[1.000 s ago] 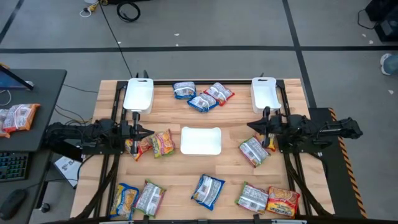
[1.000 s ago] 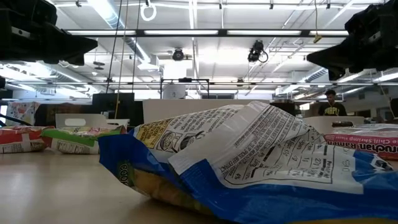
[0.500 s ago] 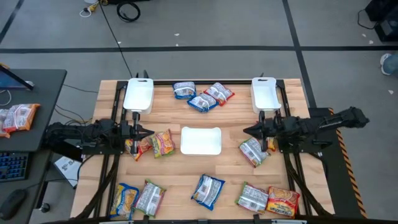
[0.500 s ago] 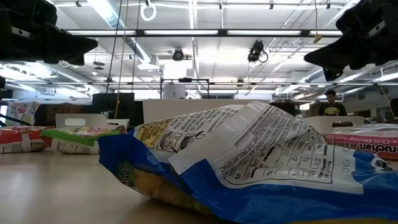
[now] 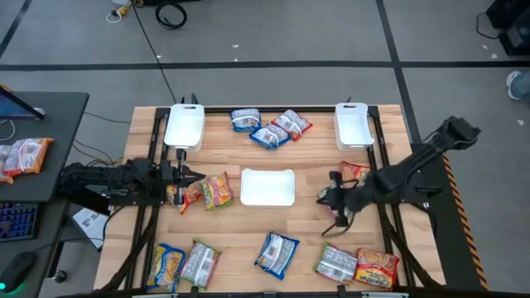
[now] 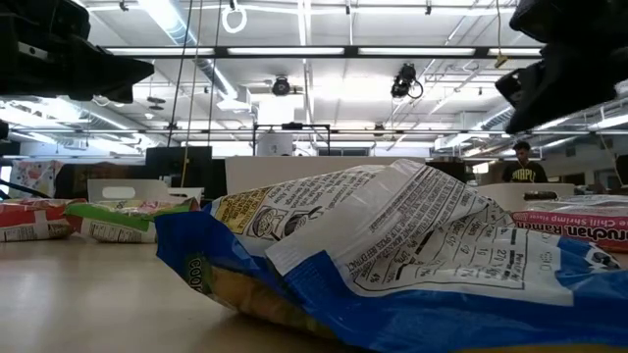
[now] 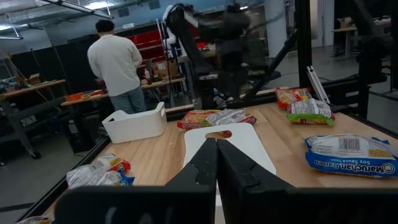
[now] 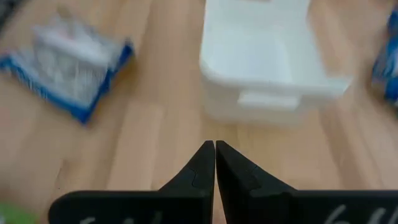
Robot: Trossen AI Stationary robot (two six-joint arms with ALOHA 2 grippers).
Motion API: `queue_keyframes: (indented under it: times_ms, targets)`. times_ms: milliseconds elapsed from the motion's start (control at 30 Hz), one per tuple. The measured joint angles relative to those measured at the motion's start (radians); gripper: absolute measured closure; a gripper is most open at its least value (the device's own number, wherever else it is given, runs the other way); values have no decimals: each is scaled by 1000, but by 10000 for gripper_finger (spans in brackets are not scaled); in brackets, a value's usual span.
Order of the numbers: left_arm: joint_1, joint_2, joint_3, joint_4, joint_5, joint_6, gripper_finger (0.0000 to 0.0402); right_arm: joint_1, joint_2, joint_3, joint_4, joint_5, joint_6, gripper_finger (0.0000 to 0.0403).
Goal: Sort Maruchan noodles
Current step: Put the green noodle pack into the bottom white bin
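Roughly a dozen Maruchan noodles packets lie scattered over the wooden table [image 5: 310, 170], none of them yet in a tray. A trio, two blue-white and one red-white, sits at the far edge between the two outer white trays [image 5: 184, 126] [image 5: 353, 124]; two orange-red packets [image 5: 204, 189] lie just left of the middle white tray [image 5: 267, 186]; a pair [image 5: 184, 263] rests at the near left corner, one blue packet [image 5: 276, 252] at the near centre, a silvery-green one [image 5: 336, 263] and an orange one [image 5: 378, 269] side by side at the near right, and another orange packet [image 5: 356, 172] shows beside the right arm.

The right gripper [image 5: 334, 202] hangs low over the table, right of the middle tray, where its arm covers whatever lies beneath. Its fingers [image 8: 203, 163] are pressed together with nothing between them. The left gripper [image 5: 185, 176] waits beside the orange-red pair, also closed and empty.

The main risk is that the right gripper comes down with its fingers closed: it would push or crush a packet rather than pick it up. These wrappers look slick and puffy, so a pinch on a loose edge may slip or tear. Packets that touch, such as the near-right pair, may drag each other along. Similar orange-red wrappers could also end up in the wrong tray.
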Motion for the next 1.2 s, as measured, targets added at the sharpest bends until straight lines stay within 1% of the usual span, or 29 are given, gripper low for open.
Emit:
queue_keyframes:
  times_ms: [133,267,333,400,467,533,600,767,867,1000,1200]
  targets:
    - [0,0,0,0,0,0,395,72,148,163,-317,32,216,380]
    - [0,0,0,0,0,0,395,109,280,276,-566,34,437,380]
    - [0,0,0,0,0,0,395,118,333,308,-652,20,535,377]
    - [0,0,0,0,0,0,395,125,375,325,-712,-33,600,369]
    - [0,0,0,0,0,0,395,125,407,326,-718,-77,678,352]
    - [0,0,0,0,0,0,395,124,431,326,-717,-94,743,328]
    - [0,0,0,0,0,0,395,120,457,326,-715,-98,768,301]
    - [0,0,0,0,0,0,395,99,489,326,-684,-111,780,229]
    - [0,0,0,0,0,0,395,88,483,326,-658,-135,757,196]
    - [0,0,0,0,0,0,395,81,462,326,-644,-158,704,174]
    - [0,0,0,0,0,0,395,86,425,326,-606,-194,691,174]
